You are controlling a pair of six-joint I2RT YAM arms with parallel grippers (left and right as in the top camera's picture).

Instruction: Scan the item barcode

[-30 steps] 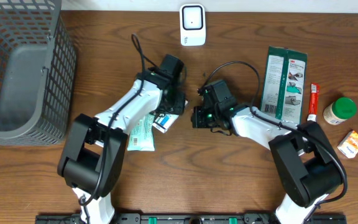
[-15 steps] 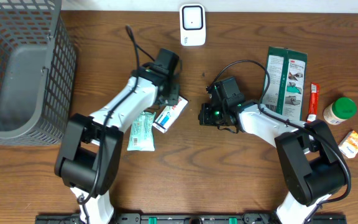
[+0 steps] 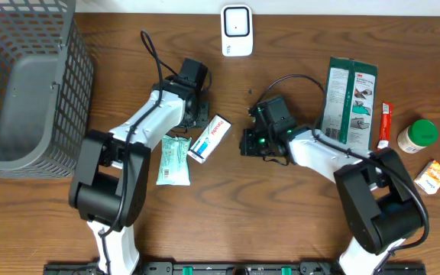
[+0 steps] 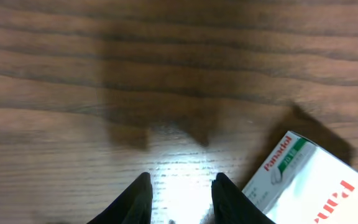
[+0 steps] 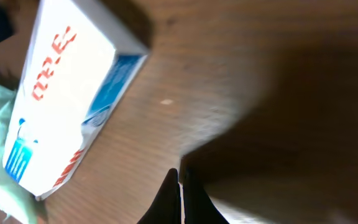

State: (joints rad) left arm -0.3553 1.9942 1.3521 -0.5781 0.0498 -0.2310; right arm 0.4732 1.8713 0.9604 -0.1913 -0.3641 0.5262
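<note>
The item, a white Panadol box (image 3: 209, 138), lies flat on the wooden table just right of my left gripper (image 3: 198, 117). In the left wrist view the gripper (image 4: 180, 179) stands open over bare wood, with the box (image 4: 309, 180) off to its right and not touching it. My right gripper (image 3: 245, 143) is shut and empty, right of the box. In its wrist view the fingers (image 5: 180, 171) are pressed together and the box (image 5: 67, 93) lies ahead at the upper left. The white scanner (image 3: 236, 30) stands at the table's far edge.
A green pouch (image 3: 174, 159) lies beside the box at its lower left. A grey mesh basket (image 3: 29, 84) fills the left side. On the right lie a green package (image 3: 350, 99), a red tube (image 3: 386, 122), a green-lidded jar (image 3: 417, 136) and a small orange box (image 3: 432, 176).
My left gripper has drawn back up and to the left, off the Panadol box, which now lies uncovered in the same place. The right gripper has barely moved.
</note>
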